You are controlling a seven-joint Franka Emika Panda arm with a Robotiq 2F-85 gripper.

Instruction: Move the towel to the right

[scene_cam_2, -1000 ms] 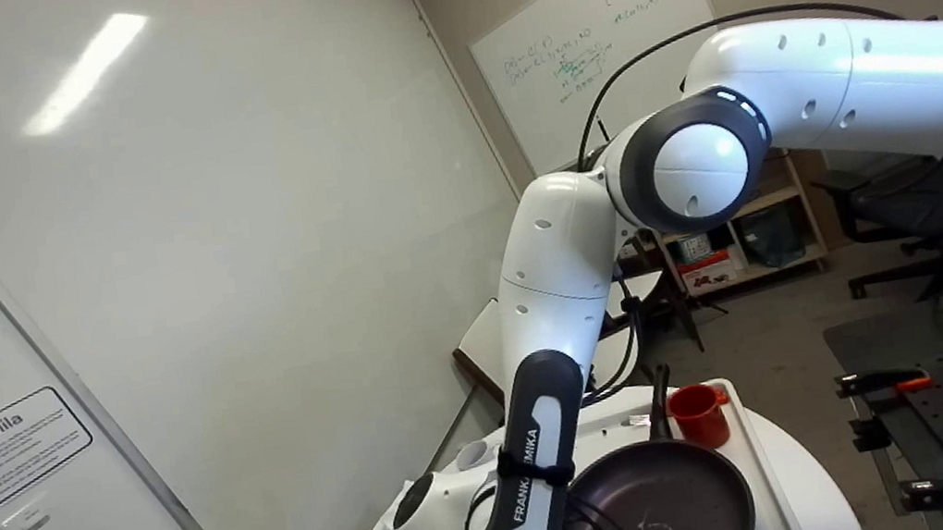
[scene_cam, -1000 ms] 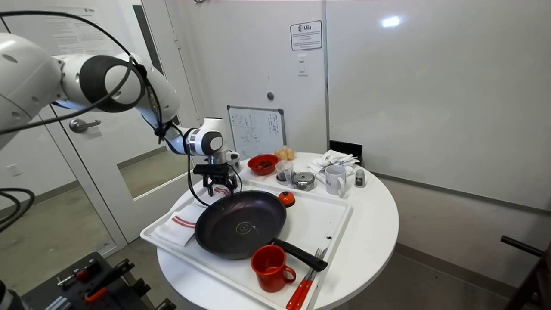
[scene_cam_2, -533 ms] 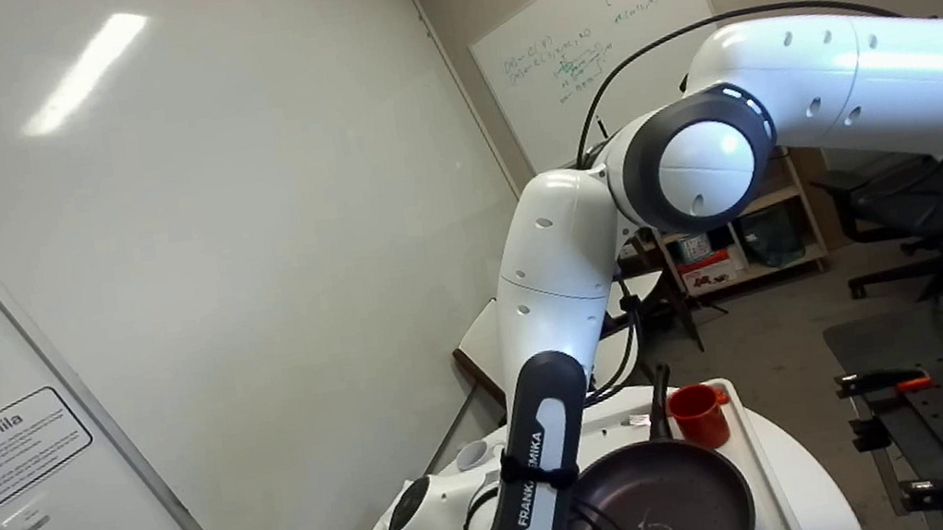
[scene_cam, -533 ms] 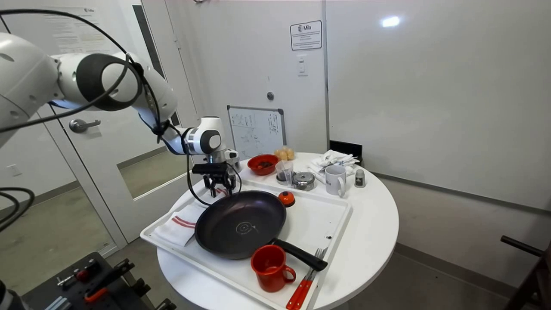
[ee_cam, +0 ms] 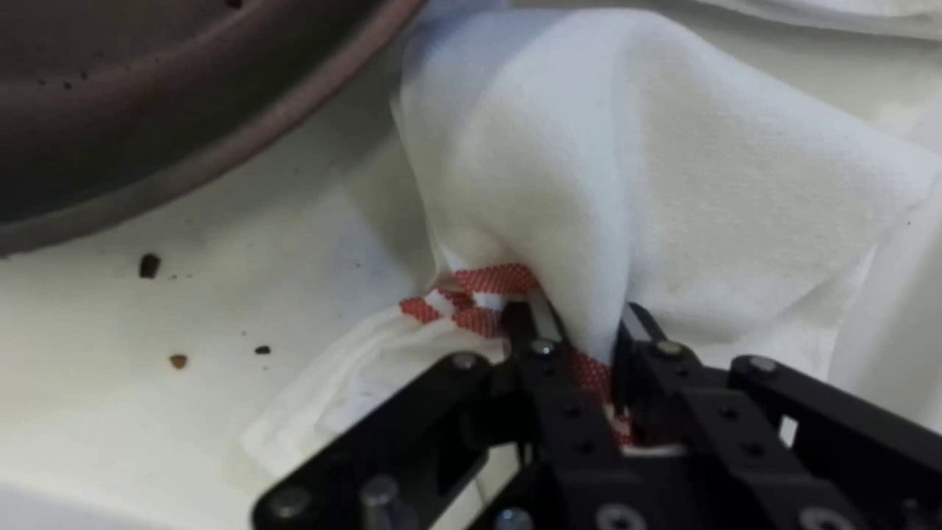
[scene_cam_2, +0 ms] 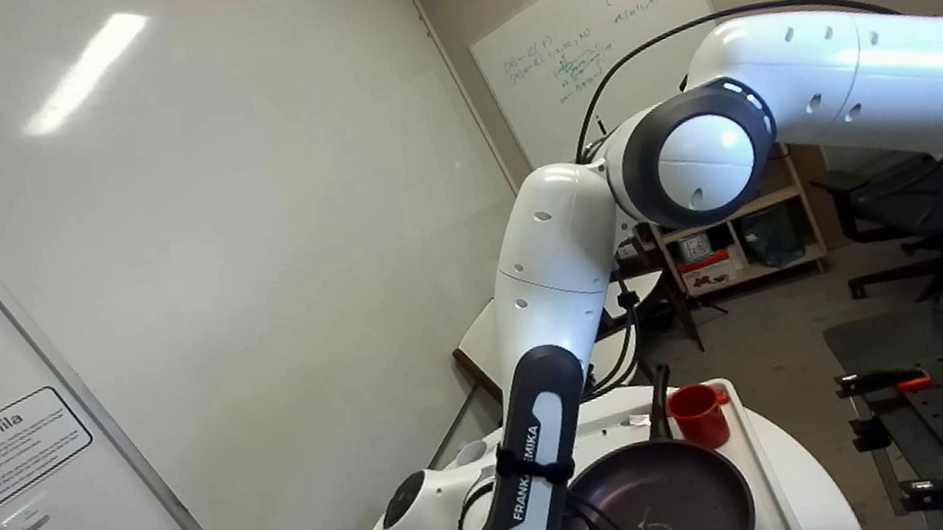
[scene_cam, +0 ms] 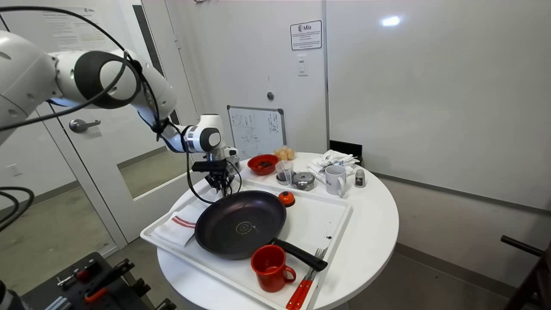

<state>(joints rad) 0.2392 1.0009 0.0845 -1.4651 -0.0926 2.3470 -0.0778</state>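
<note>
Wrist view: jaws tight on the towel (ee_cam: 537, 147), flecked tray (ee_cam: 213, 412) beneath, broad whiteboard (scene_cam: 439, 103) in both exterior views.

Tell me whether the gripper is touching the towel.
Touching. The wrist view shows it plainly: the gripper holds the towel, white cloth with red stripes pinched between its fingers.

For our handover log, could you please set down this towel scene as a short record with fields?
grasp: tool closed on a fold of the towel
towel: white with red stripes, bunched where it is held
next to towel: black pan on the white tray
also on tray: red mug, red-handled cutlery, dark specks
past tray, in an exterior view: red bowl and pale mug on the round table
unclear: whether the towel is lifted fully clear of the tray
</note>
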